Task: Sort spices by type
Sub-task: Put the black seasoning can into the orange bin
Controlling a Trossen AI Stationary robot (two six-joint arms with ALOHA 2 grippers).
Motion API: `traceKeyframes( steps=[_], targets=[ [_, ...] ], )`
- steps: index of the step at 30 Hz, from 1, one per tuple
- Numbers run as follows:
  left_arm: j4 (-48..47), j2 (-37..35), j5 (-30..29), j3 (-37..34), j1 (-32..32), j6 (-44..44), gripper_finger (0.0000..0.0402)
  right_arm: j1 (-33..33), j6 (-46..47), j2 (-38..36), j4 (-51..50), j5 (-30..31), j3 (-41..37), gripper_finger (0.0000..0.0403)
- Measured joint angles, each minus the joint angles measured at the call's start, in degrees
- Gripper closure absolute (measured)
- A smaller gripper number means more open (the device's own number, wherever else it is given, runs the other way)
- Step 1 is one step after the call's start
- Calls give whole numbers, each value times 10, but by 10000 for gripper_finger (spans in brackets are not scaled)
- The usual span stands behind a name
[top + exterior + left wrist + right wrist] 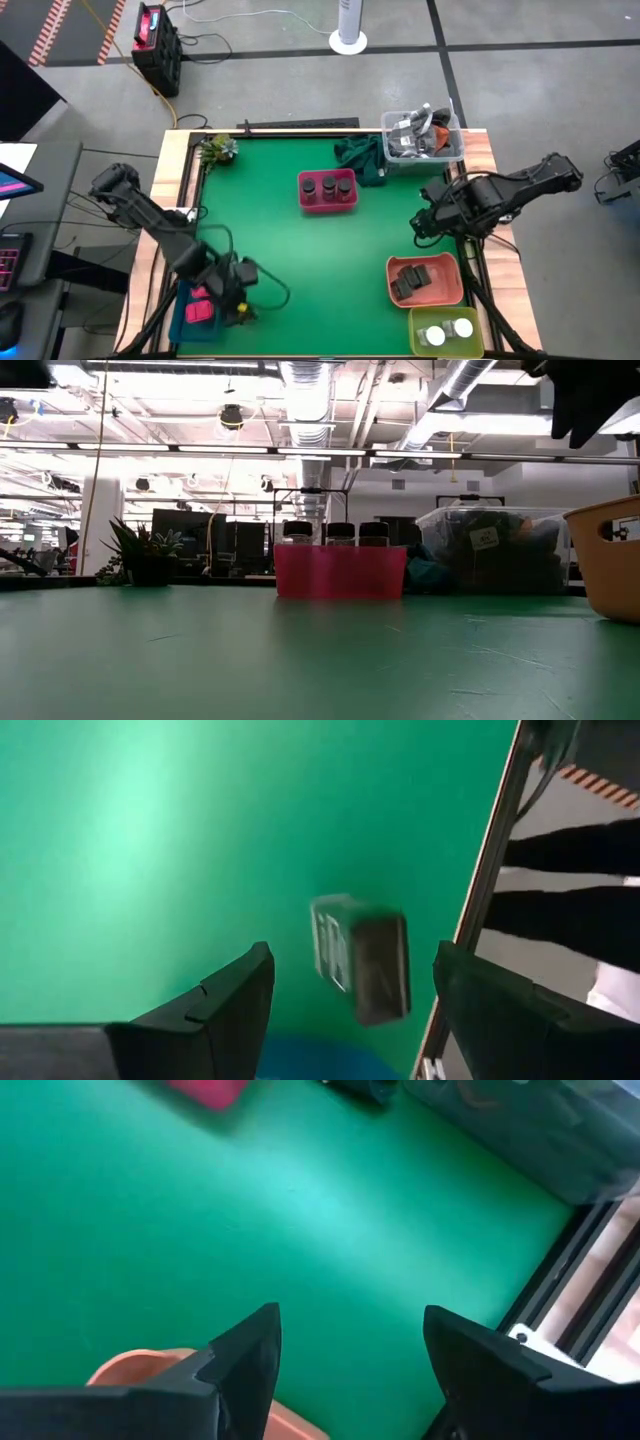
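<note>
My left gripper (240,297) (350,952) hangs open over the mat's near left corner, beside a blue tray (192,318) holding pink packets (199,305). A dark grey box (365,965) lies on the green mat ahead of the fingers and between them, untouched. My right gripper (421,222) (350,1315) is open above the mat at the right, just beyond the orange tray (452,290) with dark grey boxes (412,280). Three dark brown jars (328,186) stand in the pink tray (328,206). White-capped jars (447,331) sit in the green tray (478,345).
A clear tub (422,137) of grey clutter stands at the far right corner, with a dark green cloth (358,155) beside it. A small plant (217,150) sits at the far left corner. Black rails border the mat. The mat's middle (300,260) is bare.
</note>
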Motion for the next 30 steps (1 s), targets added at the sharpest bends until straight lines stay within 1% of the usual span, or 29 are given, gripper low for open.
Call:
traceKeyframes(
  steps=[5, 11, 15, 25, 30],
  targets=[
    [15, 48, -22, 0, -63, -76, 141, -15, -46, 0, 1, 0, 0, 131],
    [20, 98, -20, 0, -90, -136, 141, -22, -62, 0, 1, 0, 0, 131],
    [27, 119, -4, 0, -94, -141, 141, -22, -62, 0, 3, 0, 0, 131],
    [47, 146, -17, 0, -94, -136, 141, -22, -66, 0, 14, 1, 0, 131],
    [62, 166, -6, 0, -92, -131, 146, -22, -73, 0, 14, 2, 0, 131]
  ],
)
